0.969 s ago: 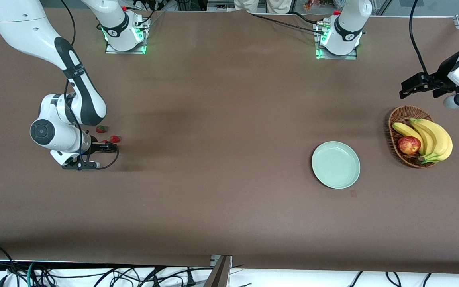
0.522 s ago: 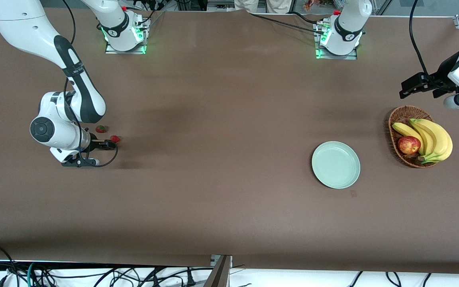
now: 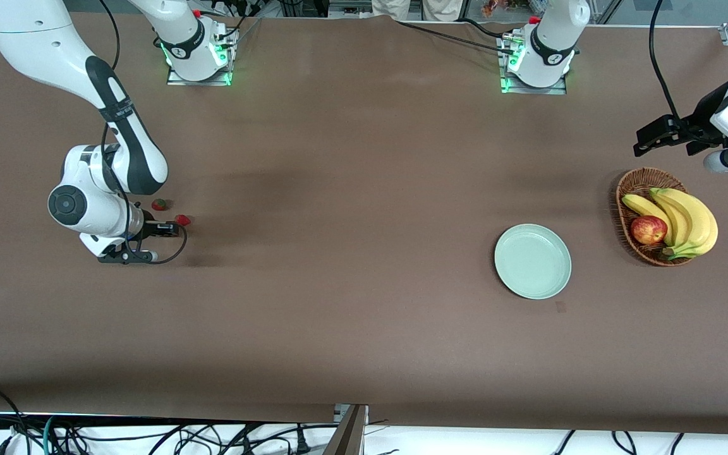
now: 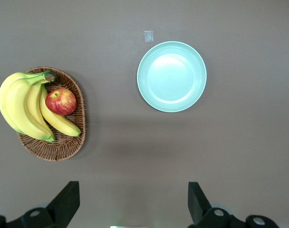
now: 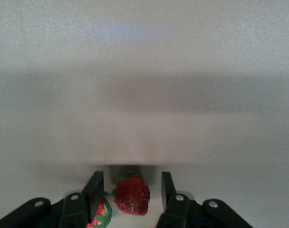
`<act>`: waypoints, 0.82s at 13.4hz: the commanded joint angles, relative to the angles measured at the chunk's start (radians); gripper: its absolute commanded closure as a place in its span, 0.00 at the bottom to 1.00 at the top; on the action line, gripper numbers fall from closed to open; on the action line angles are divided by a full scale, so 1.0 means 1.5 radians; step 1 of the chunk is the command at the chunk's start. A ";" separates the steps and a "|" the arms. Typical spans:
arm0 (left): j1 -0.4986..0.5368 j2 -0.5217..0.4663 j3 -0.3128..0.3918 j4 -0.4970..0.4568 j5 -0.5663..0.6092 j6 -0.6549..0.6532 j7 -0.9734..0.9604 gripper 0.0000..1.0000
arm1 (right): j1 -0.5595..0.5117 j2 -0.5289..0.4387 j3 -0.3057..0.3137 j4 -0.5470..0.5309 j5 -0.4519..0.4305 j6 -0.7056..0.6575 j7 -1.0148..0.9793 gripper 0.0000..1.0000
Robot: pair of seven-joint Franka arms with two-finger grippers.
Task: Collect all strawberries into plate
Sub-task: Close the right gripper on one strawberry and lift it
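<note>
Nearest the front camera, a small square scrap of tape [image 3: 560, 306] on the brown table [image 3: 351, 328], just beside the round, shallow, pale mint-green plate [image 3: 533, 261], which lies bare toward the left arm's end. A little farther off, a brown wicker basket [image 3: 624, 189] holding a bunch of yellow bananas [image 3: 686, 218] and a red apple [image 3: 648, 229]. Left gripper [image 3: 641, 146] up in the air over bare table near the basket, waiting, fingers [image 4: 68, 199] spread wide around nothing. Toward the right arm's end, right gripper [image 3: 177, 230] low at the table, jaws partly drawn in either side of one small red strawberry [image 5: 131, 195], gaps showing on both sides, not pinching. Second strawberry [image 5: 101, 211] half hidden by one finger. In the front view, two strawberries clear of the arm: one [image 3: 182, 220] just beside the fingertips, another [image 3: 160, 204] slightly farther.
</note>
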 commanded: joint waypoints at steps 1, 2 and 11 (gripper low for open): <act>0.002 -0.006 -0.003 0.002 0.003 -0.007 -0.002 0.00 | -0.004 -0.020 0.001 -0.027 -0.010 0.006 -0.007 0.46; 0.002 -0.006 -0.003 0.002 0.003 -0.007 -0.002 0.00 | -0.004 -0.020 0.001 -0.028 -0.010 0.006 -0.007 0.46; 0.004 -0.006 -0.003 0.002 0.003 -0.008 -0.003 0.00 | -0.004 -0.020 0.002 -0.023 -0.010 0.001 -0.010 0.80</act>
